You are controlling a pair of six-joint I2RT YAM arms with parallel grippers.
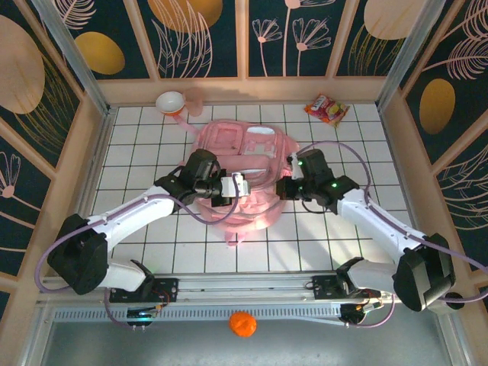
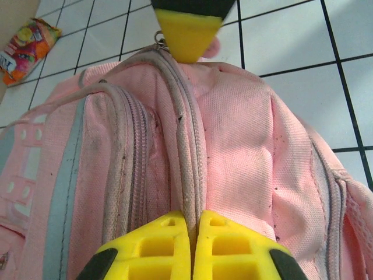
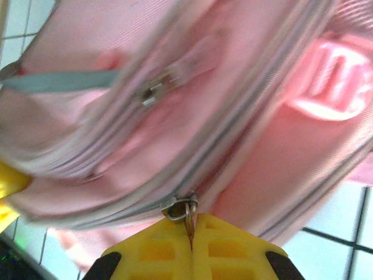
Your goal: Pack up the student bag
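White-tiled counter (image 1: 152, 236): pink bag (image 1: 263, 212) laid mid-counter, zips shut afaict. Left jaws closed on its seam (image 2: 186, 163), right jaws closed on a zip pull (image 3: 185, 209). Snack pack (image 1: 326, 109) not packed yet, barely started imo.

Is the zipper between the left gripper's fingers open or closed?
Closed where seen: the zipper runs as one joined seam up the bag from the shut left gripper.

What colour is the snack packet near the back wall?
The snack packet is orange and red; clearest in left wrist view.
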